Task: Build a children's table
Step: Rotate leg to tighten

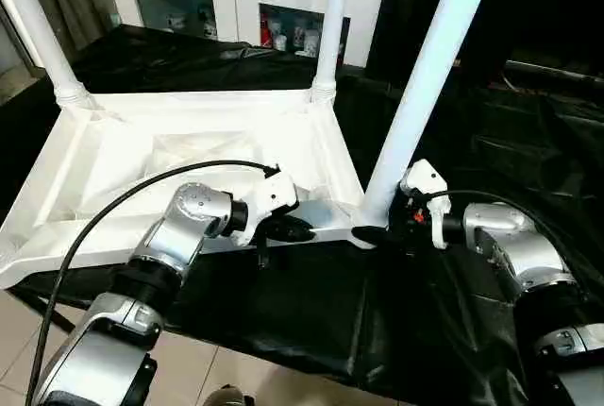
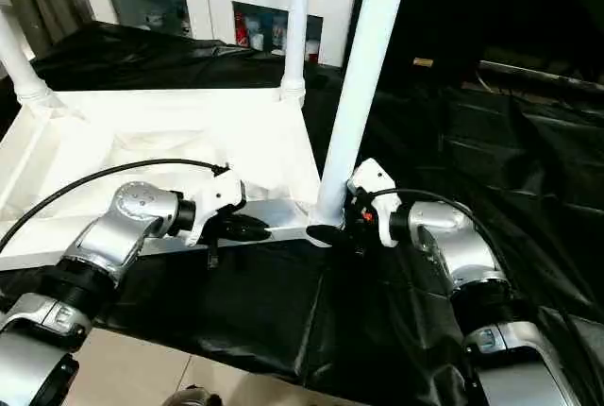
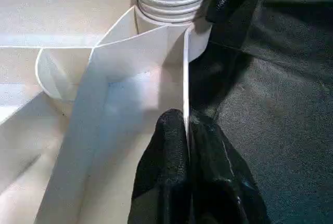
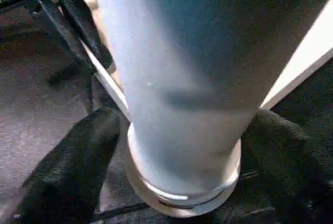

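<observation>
The children's table lies upside down on the black sheet right ahead of me, ribbed underside up, with three white legs standing in its corner sockets at ten, twelve and two o'clock. My left gripper is pinched shut on the thin near rim of the top, one black finger on each face of it. My right gripper is at two o'clock, its fingers spread either side of the near right leg, just above its ringed collar.
</observation>
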You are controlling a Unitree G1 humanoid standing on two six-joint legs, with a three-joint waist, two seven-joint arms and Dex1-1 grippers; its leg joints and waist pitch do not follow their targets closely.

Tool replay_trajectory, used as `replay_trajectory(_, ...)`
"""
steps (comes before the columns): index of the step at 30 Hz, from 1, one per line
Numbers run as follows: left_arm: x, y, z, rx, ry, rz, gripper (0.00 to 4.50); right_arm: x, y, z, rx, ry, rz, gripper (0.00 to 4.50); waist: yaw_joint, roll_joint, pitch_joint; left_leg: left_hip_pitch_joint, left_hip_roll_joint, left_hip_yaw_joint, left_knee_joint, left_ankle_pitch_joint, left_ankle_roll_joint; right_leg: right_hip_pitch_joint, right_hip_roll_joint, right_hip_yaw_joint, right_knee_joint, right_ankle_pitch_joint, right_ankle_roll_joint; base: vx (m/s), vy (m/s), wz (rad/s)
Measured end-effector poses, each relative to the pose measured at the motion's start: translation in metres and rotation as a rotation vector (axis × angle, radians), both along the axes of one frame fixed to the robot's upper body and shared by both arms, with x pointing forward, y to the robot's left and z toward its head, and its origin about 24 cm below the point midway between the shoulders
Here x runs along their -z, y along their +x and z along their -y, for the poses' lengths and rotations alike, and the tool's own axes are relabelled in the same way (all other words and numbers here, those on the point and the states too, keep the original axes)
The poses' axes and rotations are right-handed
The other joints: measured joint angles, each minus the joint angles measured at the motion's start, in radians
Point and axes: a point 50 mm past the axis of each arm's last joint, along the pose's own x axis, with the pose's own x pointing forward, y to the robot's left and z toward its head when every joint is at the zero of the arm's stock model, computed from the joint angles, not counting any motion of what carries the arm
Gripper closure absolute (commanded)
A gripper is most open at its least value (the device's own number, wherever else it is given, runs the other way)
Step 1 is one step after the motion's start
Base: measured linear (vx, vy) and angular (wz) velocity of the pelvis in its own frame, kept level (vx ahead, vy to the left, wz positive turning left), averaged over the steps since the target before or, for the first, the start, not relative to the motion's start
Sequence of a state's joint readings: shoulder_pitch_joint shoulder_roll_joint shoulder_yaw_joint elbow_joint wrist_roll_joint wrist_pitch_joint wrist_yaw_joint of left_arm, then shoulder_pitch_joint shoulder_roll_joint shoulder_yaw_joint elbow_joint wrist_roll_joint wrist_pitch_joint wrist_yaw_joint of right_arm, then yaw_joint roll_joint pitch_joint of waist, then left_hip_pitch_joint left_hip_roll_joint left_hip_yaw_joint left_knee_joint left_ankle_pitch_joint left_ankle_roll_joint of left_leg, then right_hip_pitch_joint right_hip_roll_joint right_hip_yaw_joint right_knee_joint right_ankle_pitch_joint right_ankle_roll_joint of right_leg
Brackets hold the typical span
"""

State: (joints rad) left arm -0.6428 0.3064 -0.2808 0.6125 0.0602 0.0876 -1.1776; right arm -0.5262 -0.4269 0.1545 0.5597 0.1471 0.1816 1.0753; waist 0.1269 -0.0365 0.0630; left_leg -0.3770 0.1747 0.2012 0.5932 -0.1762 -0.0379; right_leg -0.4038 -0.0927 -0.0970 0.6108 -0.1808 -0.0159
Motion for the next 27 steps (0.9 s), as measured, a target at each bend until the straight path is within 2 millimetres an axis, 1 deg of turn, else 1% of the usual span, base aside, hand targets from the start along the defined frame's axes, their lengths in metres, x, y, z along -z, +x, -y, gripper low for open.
replay_trajectory(2, 0.0, -0.001, 0.0, 0.004, 0.001, -0.006, 4.5, 0.002, -0.001, 0.0, 0.001, 0.003, -0.01, 0.94, 0.001, 0.0, 0.0, 0.0, 0.0, 0.0, 0.0, 0.0, 0.0, 0.0, 0.0, 0.0, 0.0, 0.0, 0.0, 0.0, 0.0, 0.0)
replay_trajectory(4, 0.0, -0.001, 0.0, 0.005, 0.001, -0.008, 4.5, 0.003, -0.002, 0.0, 0.002, 0.005, -0.015, 1.05, 0.001, 0.0, 0.0, 0.0, 0.0, 0.0, 0.0, 0.0, 0.0, 0.0, 0.0, 0.0, 0.0, 0.0, 0.0, 0.0, 0.0, 0.0)
replay_trajectory(7, 0.001, -0.001, -0.001, 0.006, 0.001, -0.016, 4.5, 0.003, -0.003, 0.001, 0.004, 0.007, -0.019, 1.36, 0.002, 0.0, 0.0, 0.0, 0.0, 0.0, 0.0, 0.0, 0.0, 0.0, 0.0, 0.0, 0.0, 0.0, 0.0, 0.0, 0.0, 0.0)
replay_trajectory(10, 0.0, -0.001, -0.001, 0.006, 0.001, -0.018, 4.5, 0.004, -0.003, 0.001, 0.004, 0.008, -0.02, 1.58, 0.002, 0.0, 0.0, 0.0, 0.0, 0.0, 0.0, 0.0, 0.0, 0.0, 0.0, 0.0, 0.0, 0.0, 0.0, 0.0, 0.0, 0.0)
replay_trajectory(14, 0.0, -0.002, -0.002, 0.001, 0.002, -0.02, 4.5, 0.005, -0.003, -0.002, 0.02, 0.022, -0.019, 1.68, 0.001, 0.0, 0.0, 0.0, 0.0, 0.0, 0.0, 0.0, 0.0, 0.0, 0.0, 0.0, 0.0, 0.0, 0.0, 0.0, 0.0, 0.0)
replay_trajectory(16, 0.001, -0.001, -0.004, -0.014, 0.002, -0.018, 4.5, 0.007, -0.001, -0.004, 0.053, 0.042, -0.019, 1.7, -0.003, -0.001, 0.0, 0.001, 0.0, 0.0, 0.0, 0.0, 0.0, 0.0, 0.0, 0.0, 0.001, 0.0, 0.0, 0.0, 0.0, 0.0)
replay_trajectory(18, 0.003, 0.003, -0.004, -0.073, 0.007, 0.002, 4.5, 0.015, 0.004, -0.012, 0.169, 0.082, -0.014, 1.73, -0.015, -0.003, -0.002, 0.003, 0.0, 0.0, 0.001, 0.0, 0.0, 0.001, 0.0, 0.0, 0.002, 0.001, -0.001, 0.0, 0.0, 0.0)
replay_trajectory(19, 0.003, 0.006, 0.0, -0.106, 0.008, 0.013, 4.5, 0.017, 0.008, -0.013, 0.234, 0.093, -0.009, 1.73, -0.018, -0.003, -0.002, 0.004, 0.0, 0.0, 0.002, 0.0, 0.0, 0.002, 0.0, 0.0, 0.002, 0.001, -0.001, 0.0, 0.0, 0.0)
replay_trajectory(20, 0.004, 0.012, 0.007, -0.15, 0.011, 0.033, 4.5, 0.018, 0.015, -0.016, 0.333, 0.103, 0.0, 1.73, -0.02, -0.003, -0.002, 0.004, 0.0, 0.0, 0.003, 0.0, 0.0, 0.003, 0.0, 0.0, 0.002, 0.002, -0.002, 0.0, 0.0, 0.0)
replay_trajectory(22, 0.006, 0.015, 0.016, -0.194, 0.011, 0.051, 4.5, 0.02, 0.02, -0.018, 0.428, 0.105, -0.002, 1.73, -0.021, -0.004, -0.002, 0.005, 0.0, 0.0, 0.003, 0.0, 0.0, 0.005, 0.0, 0.0, 0.0, 0.002, -0.002, 0.0, 0.0, 0.0)
replay_trajectory(24, 0.007, 0.021, 0.026, -0.265, 0.014, 0.061, 4.5, 0.021, 0.029, -0.025, 0.575, 0.108, 0.002, 1.73, -0.024, -0.004, -0.002, 0.008, 0.0, 0.0, 0.004, 0.0, 0.0, 0.006, 0.0, 0.001, 0.001, 0.001, 0.0, 0.0, 0.0, 0.0)
replay_trajectory(27, 0.008, 0.026, 0.046, -0.347, 0.011, 0.078, 4.5, 0.022, 0.038, -0.034, 0.774, 0.1, 0.016, 1.73, -0.023, -0.003, -0.003, 0.008, 0.0, 0.0, 0.003, 0.0, -0.001, 0.007, 0.0, 0.001, 0.0, 0.0, 0.001, 0.0, 0.0, 0.0)
